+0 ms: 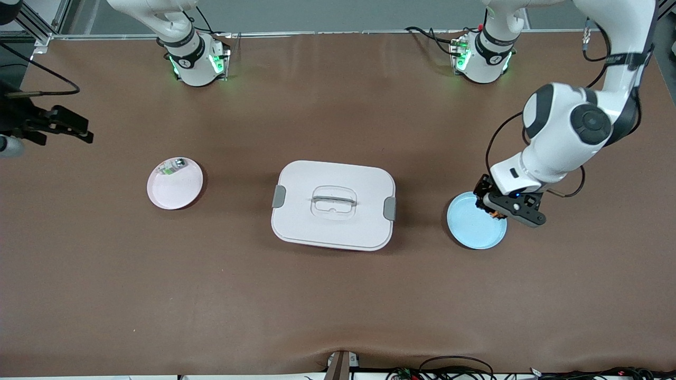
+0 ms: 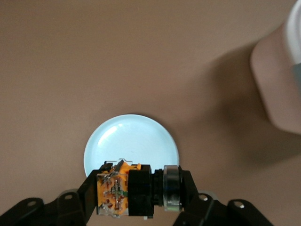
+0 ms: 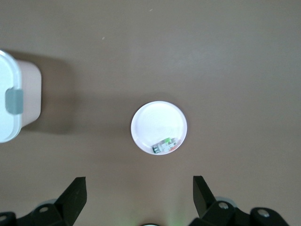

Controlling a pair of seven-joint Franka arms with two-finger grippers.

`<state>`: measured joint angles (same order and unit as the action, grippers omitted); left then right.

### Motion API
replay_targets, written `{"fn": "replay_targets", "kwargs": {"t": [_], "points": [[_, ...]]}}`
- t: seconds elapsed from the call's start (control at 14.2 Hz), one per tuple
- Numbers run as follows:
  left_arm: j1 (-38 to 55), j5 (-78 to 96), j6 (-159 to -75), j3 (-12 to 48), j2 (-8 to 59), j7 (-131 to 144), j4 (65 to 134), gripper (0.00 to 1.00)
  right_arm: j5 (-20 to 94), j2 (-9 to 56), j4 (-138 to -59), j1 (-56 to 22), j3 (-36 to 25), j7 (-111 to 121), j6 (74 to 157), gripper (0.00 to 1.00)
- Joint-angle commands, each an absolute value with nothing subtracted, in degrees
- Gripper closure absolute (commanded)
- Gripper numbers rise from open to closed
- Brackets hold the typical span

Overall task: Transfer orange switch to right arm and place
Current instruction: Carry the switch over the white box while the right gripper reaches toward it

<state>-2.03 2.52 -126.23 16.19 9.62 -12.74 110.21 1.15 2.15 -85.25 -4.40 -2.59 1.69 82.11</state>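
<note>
My left gripper [image 1: 495, 207] is shut on the orange switch [image 1: 493, 213], a black block with an orange coppery end. It holds the switch high above the edge of the light blue plate [image 1: 471, 230]. In the left wrist view the switch [image 2: 136, 188] lies crosswise between the fingers of the left gripper [image 2: 139, 194], over the blue plate [image 2: 131, 139]. My right gripper [image 3: 138, 188] is open and empty, high over the table beside the pink plate [image 3: 157, 122]. It shows at the left edge of the front view.
A white lidded box [image 1: 332, 203] with a clear handle stands mid-table between the plates. The pink plate [image 1: 177, 192] lies toward the right arm's end and holds a small white-and-green part [image 1: 173, 166]. My right gripper [image 1: 53, 124] juts in at that end.
</note>
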Motion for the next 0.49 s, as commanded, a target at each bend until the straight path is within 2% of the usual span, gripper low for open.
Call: {"fn": "replay_targets", "kwargs": {"t": [0.0, 0.21, 0.42], "points": [[-2.0, 4.4, -116.1, 19.4, 9.6, -0.2, 101.4, 1.0, 1.1, 2.2, -84.9, -8.8, -2.7, 0.6, 80.3, 0.0], [-1.7, 7.2, -111.3, 23.4, 11.1, 15.2, 94.8, 1.0, 7.4, 2.6, -85.4, -11.7, -2.7, 0.7, 81.9, 0.0], [-0.6, 11.2, -111.1, 27.1, 11.3, 30.2, 92.5, 1.0, 15.5, 2.6, -88.9, -12.1, -2.7, 0.3, 86.0, 0.0]]}}
